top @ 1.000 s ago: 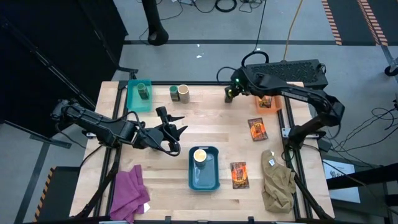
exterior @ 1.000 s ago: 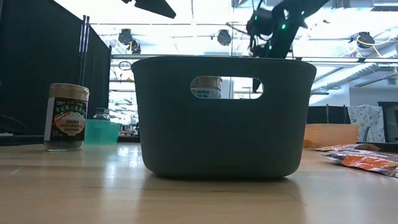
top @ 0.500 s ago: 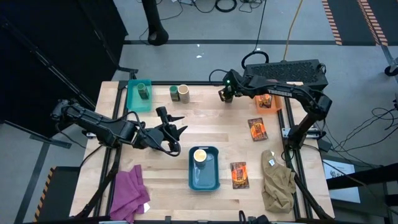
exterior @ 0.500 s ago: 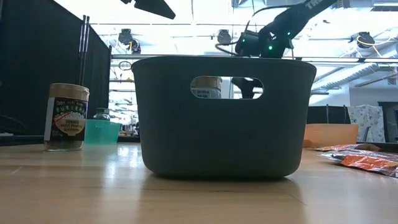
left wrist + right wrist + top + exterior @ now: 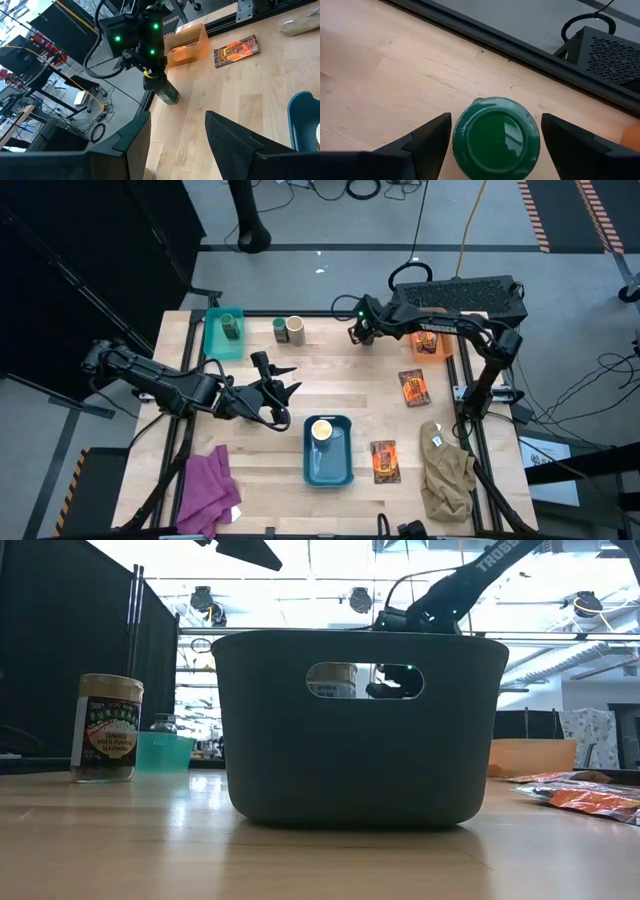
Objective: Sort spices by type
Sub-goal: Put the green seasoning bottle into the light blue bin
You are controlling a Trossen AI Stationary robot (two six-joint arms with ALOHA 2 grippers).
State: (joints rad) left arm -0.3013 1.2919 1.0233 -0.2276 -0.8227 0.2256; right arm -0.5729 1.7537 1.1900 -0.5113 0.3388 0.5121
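My right gripper [image 5: 360,332] is near the table's far edge, open around a small green jar [image 5: 496,137]. The left wrist view shows that jar [image 5: 167,93] below the right arm's fingers. My left gripper [image 5: 295,378] is open over the middle of the table, touching nothing. A green jar [image 5: 231,327] stands in a teal bin [image 5: 215,345]. Another green jar [image 5: 280,329] and a cream-topped jar [image 5: 295,330] stand side by side on the table. A cream-topped jar [image 5: 321,430] stands in a blue-grey bin [image 5: 330,468]. One packet [image 5: 428,345] lies in an orange bin [image 5: 445,352]. Two more packets [image 5: 414,387] [image 5: 384,461] lie on the table. My right gripper is open around the green jar's round top [image 5: 465,150], one finger [image 5: 427,145] on each of two opposite sides. The fingers come from above, pointing down. The jar stands on the table between them.
A khaki cloth [image 5: 447,470] lies at the near right corner and a purple cloth [image 5: 205,492] at the near left corner. In the low view the blue-grey bin [image 5: 355,730] fills the middle and hides most of the table behind it. A jar [image 5: 107,728] stands to its left.
My right gripper has moved along the far edge toward the table's left, reaching for the green jar, and has come lower.
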